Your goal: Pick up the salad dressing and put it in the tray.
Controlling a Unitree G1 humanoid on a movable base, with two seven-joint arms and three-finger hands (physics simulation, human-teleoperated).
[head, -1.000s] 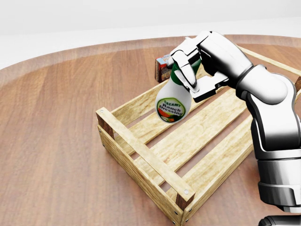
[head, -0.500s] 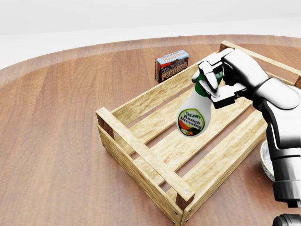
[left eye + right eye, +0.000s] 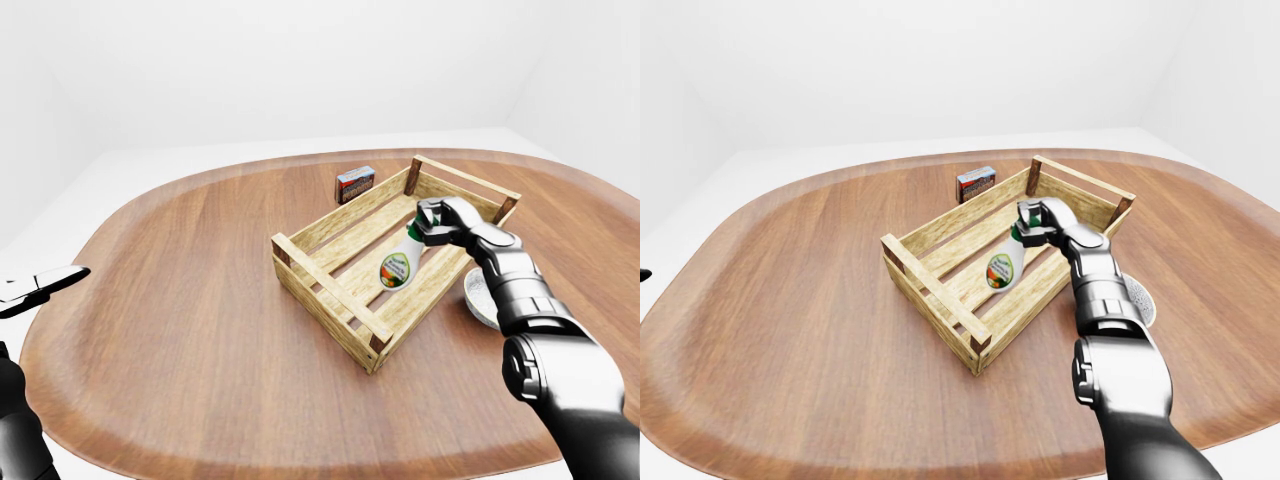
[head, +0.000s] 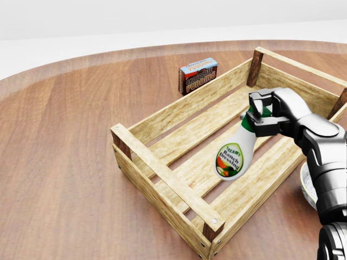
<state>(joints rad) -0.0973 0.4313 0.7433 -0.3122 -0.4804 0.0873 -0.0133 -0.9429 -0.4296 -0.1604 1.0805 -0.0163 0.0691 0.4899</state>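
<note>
Left-eye view is showing the left hand (image 3: 40,285) idling at the far left edge, partly cut off, so its fingers cannot be read. A small box (image 4: 198,75) is standing just beyond the tray (image 4: 162,179) on the bench (image 4: 59,162). The right hand (image 4: 265,116) is gripping the salad dressing (image 4: 234,154) by its neck, tilting it low over the tray's slats. Placing looks underway; lowering, then releasing, comes next. Whether the bottle is touching is unclear. A bowl (image 3: 478,292) is half hidden behind the arm.
</note>
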